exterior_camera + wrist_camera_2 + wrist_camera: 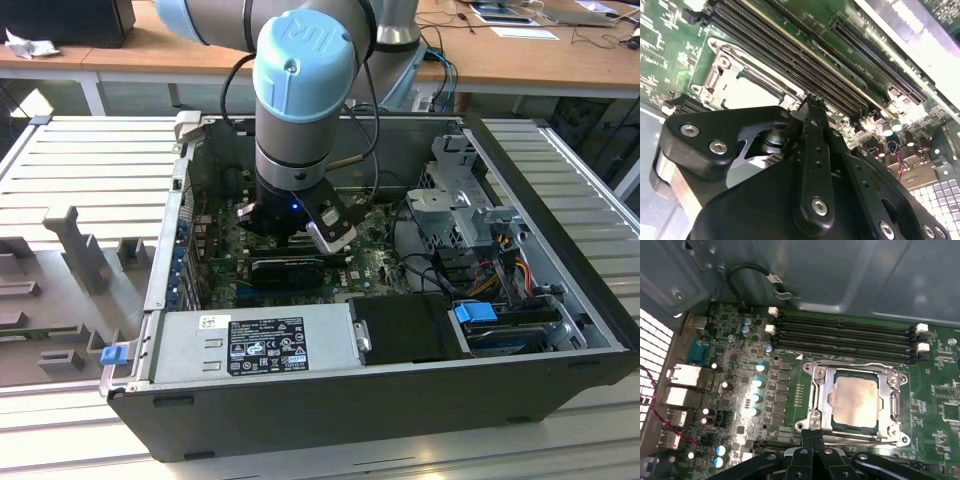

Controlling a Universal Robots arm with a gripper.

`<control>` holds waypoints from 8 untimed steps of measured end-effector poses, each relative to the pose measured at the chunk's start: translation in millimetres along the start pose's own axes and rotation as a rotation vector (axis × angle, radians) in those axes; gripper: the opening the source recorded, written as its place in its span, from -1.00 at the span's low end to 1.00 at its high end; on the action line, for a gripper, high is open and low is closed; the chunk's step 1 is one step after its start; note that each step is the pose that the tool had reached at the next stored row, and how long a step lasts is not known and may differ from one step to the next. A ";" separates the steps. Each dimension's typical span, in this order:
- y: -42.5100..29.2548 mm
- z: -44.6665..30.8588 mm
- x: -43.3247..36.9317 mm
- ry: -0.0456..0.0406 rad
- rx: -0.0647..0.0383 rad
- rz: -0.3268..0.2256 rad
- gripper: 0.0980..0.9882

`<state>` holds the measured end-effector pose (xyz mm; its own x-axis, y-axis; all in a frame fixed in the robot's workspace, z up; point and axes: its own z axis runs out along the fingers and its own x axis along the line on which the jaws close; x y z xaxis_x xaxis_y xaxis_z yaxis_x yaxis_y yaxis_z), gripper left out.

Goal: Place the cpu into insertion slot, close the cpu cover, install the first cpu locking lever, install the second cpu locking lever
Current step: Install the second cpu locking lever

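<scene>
In the exterior view the arm reaches down into the open computer case point(560, 300), and the tool point(300, 235) hangs low over the green board point(365, 262), left of the drive cage point(455, 205).

In the second wrist view the fingers point(812, 130) are pressed together with nothing between them, tips just beside the slot point(747, 85).

In the first wrist view the cpu point(855, 400) already sits in the slot point(855, 397), with the cover point(822, 405) lying flat around it – the pale metal face shows through the window. The finger tips point(812, 437) stand at the near edge of the cover.

I judge the cpu light, stiff and fragile underneath, so it is better held by its edges. The cover is thin springy metal; a push on its frame, not on the chip, seems safest. Whether the levers are latched – I cannot tell.
</scene>
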<state>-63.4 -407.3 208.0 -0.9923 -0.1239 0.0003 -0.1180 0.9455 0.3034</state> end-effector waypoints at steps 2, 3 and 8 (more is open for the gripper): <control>-0.9 2.7 1.9 -0.0014 -0.013 -0.001 -0.98; -1.2 3.6 2.6 -0.0017 -0.017 -0.002 -0.98; -3.1 9.8 4.6 -0.0028 -0.028 -0.003 -0.98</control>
<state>-67.9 -407.8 197.7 -0.9921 -0.1257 -0.0033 -0.1197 0.9365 0.3296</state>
